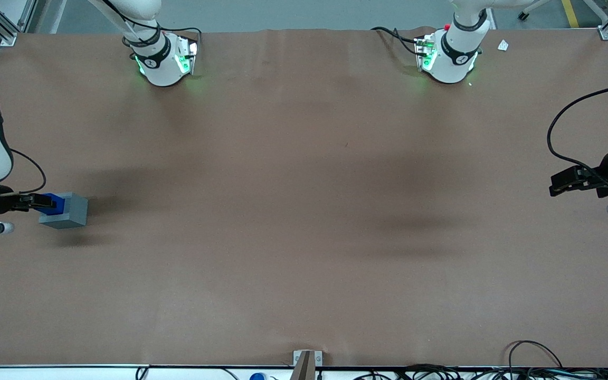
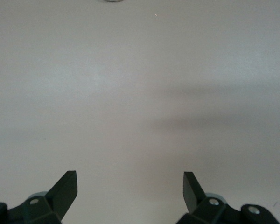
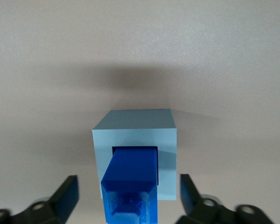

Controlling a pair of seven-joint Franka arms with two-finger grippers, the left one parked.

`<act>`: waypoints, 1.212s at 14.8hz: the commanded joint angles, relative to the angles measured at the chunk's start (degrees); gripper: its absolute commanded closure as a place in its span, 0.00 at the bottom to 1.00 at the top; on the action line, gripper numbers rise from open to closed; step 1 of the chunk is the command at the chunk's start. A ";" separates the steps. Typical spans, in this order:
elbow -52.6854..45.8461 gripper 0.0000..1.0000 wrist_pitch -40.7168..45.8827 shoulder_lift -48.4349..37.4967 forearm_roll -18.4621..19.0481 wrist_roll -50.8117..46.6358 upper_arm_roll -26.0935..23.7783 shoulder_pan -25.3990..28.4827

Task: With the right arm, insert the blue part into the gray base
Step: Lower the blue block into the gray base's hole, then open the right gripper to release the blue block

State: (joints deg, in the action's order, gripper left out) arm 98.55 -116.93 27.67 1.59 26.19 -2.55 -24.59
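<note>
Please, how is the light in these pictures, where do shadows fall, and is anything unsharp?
Front view: soft light; broad dark shadows on the brown table, one beside the gray base. Right wrist view: colours look pale; a blurry shadow lies on the table next to the base; the blue part is sharp, its nearest end blurred; the open gripper flanks it, untouching. Left wrist view: washed out, faint shadow bands.
</note>
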 commanded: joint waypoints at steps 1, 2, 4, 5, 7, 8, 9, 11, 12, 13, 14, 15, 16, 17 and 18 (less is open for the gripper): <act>-0.11 0.00 -0.14 -0.24 0.69 -0.97 -0.62 -0.10; -0.46 0.00 -0.22 -0.33 0.69 -0.97 -0.70 -0.02; -1.42 0.00 0.56 -0.86 0.43 -1.06 -0.88 0.07; -2.12 0.00 0.83 -1.47 0.25 -1.23 -0.97 0.16; -4.84 0.00 4.41 -3.66 0.16 -1.41 -0.97 1.21; -6.94 0.00 7.57 -4.28 0.16 -1.50 -0.97 2.00; -8.79 0.00 10.90 -4.81 0.43 -2.89 -0.97 2.96; -10.82 0.00 14.79 -6.56 0.96 -5.53 -0.97 5.24; -10.92 0.00 15.33 -7.79 0.87 -8.24 -0.97 6.39; -11.01 0.00 16.12 -8.76 0.87 -11.13 -1.06 7.18; -11.10 0.00 17.52 -9.90 0.78 -13.34 -1.06 8.41; -11.18 0.00 18.23 -11.04 0.78 -15.62 -1.06 9.99; -11.62 0.00 18.23 -11.92 0.78 -18.26 -1.06 11.31; -12.41 0.00 18.41 -12.46 0.78 -20.46 -1.06 12.54; -13.11 0.00 19.19 -13.07 1.04 -22.13 -0.97 13.86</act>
State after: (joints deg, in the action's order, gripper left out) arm 86.03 -99.26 16.62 1.58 8.20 -3.87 -13.05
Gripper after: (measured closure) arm 0.000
